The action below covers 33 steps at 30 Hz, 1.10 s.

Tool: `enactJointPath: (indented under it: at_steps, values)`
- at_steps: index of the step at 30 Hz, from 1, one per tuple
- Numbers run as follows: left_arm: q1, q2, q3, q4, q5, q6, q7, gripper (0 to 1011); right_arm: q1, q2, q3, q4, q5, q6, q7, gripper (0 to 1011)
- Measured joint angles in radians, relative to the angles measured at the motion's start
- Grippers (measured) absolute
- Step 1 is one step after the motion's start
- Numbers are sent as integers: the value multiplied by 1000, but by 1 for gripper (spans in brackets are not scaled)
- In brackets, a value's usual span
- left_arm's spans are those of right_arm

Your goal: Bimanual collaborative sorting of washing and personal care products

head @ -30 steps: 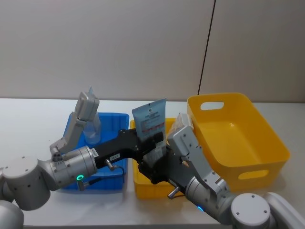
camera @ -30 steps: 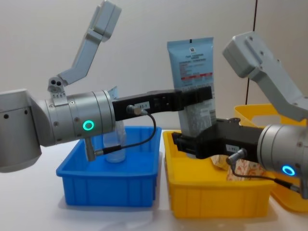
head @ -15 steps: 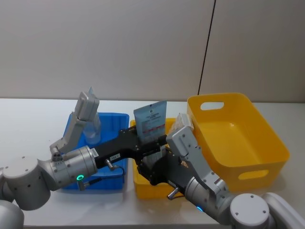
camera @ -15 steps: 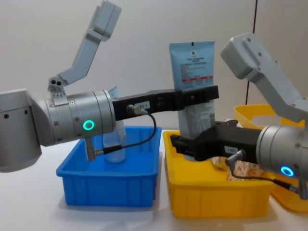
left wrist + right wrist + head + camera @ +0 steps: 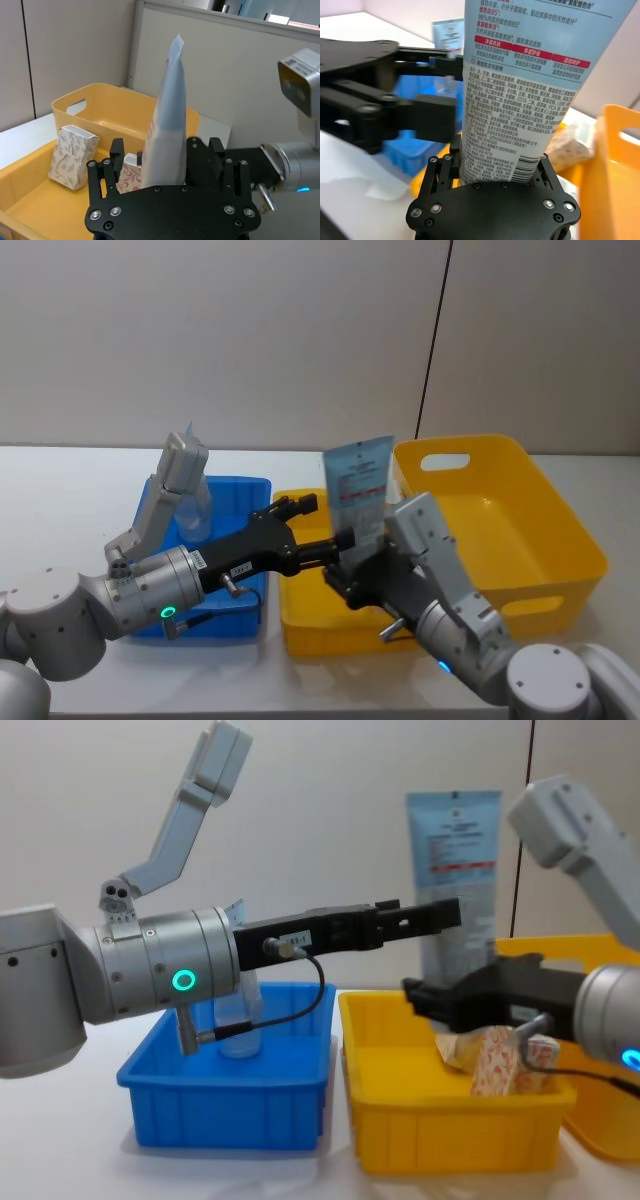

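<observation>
A pale blue squeeze tube [image 5: 360, 485] [image 5: 455, 870] stands upright over the small yellow bin [image 5: 300, 630], crimped end up. My right gripper [image 5: 352, 575] [image 5: 497, 167] is shut on its lower end. My left gripper [image 5: 322, 521] [image 5: 430, 912] is open just left of the tube, not touching it; the left wrist view shows the tube [image 5: 167, 135] edge-on beyond the spread fingers. Cream floral cartons [image 5: 495, 1065] [image 5: 72, 155] lie in the small yellow bin. Another tube [image 5: 195, 505] stands in the blue bin [image 5: 235, 495].
A large yellow bin [image 5: 500, 520] with cut-out handles sits at the right, close against the small yellow bin [image 5: 440, 1140]. The blue bin [image 5: 230, 1100] is on the left. The white table runs back to a grey wall.
My left gripper has opened and let go of the tube. My right gripper, still shut on it, has carried it up and to the right, away from the left fingers.
</observation>
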Motion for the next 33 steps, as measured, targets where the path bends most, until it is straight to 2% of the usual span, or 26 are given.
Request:
enactJointPath:
  at_steps: [10, 18, 24, 28, 33]
  values:
    - [0, 0, 0, 0, 0, 0, 0, 1001, -9, 15, 70, -20, -15, -25, -68, 564]
    - [0, 0, 0, 0, 0, 0, 0, 1001, -3, 22, 150, -34, -15, -32, -125, 557]
    - [0, 0, 0, 0, 0, 0, 0, 1001, 8, 12, 213, -43, 19, 13, -152, 556]
    - [0, 0, 0, 0, 0, 0, 0, 1001, 14, 8, 232, -45, 36, 43, -155, 556]
    - [0, 0, 0, 0, 0, 0, 0, 1001, 27, 4, 262, -49, 64, 114, -154, 556]
